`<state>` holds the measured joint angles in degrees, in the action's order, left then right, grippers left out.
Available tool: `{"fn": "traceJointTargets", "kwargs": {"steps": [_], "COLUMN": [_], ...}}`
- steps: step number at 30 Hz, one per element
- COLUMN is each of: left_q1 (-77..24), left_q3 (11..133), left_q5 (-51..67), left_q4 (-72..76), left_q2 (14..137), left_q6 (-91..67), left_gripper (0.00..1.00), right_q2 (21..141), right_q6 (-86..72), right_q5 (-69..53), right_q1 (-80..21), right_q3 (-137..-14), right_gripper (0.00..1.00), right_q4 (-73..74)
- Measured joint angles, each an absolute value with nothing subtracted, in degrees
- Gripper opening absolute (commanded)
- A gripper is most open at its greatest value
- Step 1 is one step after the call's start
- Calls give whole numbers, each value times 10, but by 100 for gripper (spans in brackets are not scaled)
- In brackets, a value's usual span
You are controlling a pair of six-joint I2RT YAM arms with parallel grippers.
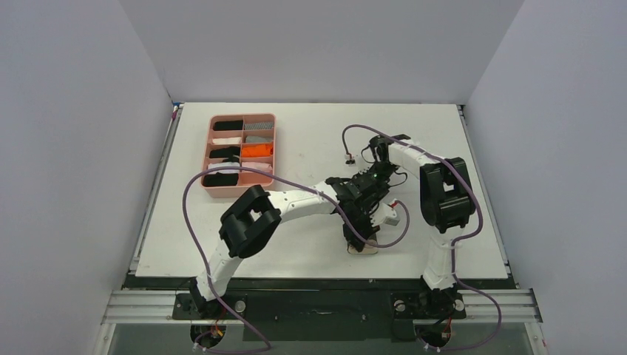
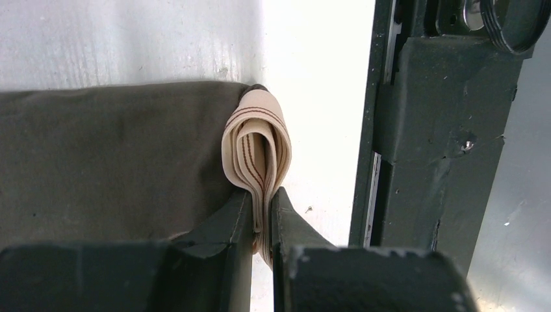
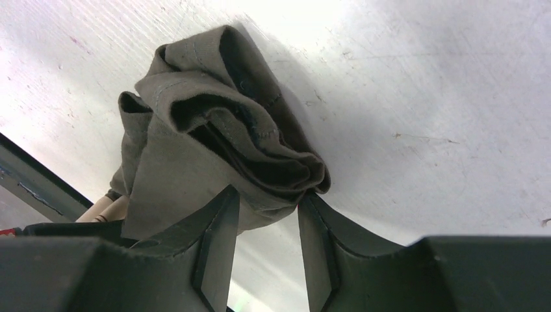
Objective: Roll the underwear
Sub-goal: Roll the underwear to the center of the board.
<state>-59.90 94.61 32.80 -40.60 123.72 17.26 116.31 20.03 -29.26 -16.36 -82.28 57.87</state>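
Near edge: both arm bases sit on an aluminium rail (image 1: 318, 303), w/ purple cables (image 1: 194, 222) looping off each. Just past it, front-ctr of the white table (image 1: 310, 133) and close to its near edge, the underwear (image 2: 117, 156) lies beneath the two wrists. L gripper (image 2: 263, 195) is clamped tight on the folded beige waistband (image 2: 256, 130), thin red stripes showing, w/ grey-brown cloth spread flat to one side in the L wrist view. R gripper (image 3: 268, 193) straddles the garment's crumpled, bunched end: jaws part-spread, cloth brushing both inner tips, a strip of table showing btwn them, no firm pinch visible. Crowding: the table's dark front edge runs just beyond the waistband, and from above the wrists, a white camera block (image 1: 390, 215) and a cable loop overlap, hiding nearly all the garment. Room: bare tabletop shows L of the L arm (image 1: 251, 222), R of the R arm (image 1: 444, 192) out to the table edge, and across the back. Far L, well apart from both grippers, a pink tray (image 1: 242, 116) w/ dividers holds small rolled cloths, incl. black, white, grey striped and an orange one (image 1: 258, 150). Plain grey walls (image 1: 74, 148) close in L, R and rear.
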Motion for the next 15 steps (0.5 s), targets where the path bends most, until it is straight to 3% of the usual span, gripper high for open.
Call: {"fn": "traceJointTargets", "kwargs": {"steps": [5, 15], "left_q1": [-595, -563], "left_q3": [953, 931], "left_q5": [350, 399], "left_q4": [-410, -391], "left_q2": [1247, 1247], "left_q6": [171, 141], "left_gripper": [0, 0], "right_q2": [1167, 1162], "right_q6": [201, 201], "right_q5": [-289, -288], "right_q1": [-170, -169], "right_q3": [-830, -832], "right_gripper": [37, 50], "right_q4": [580, 583]}}
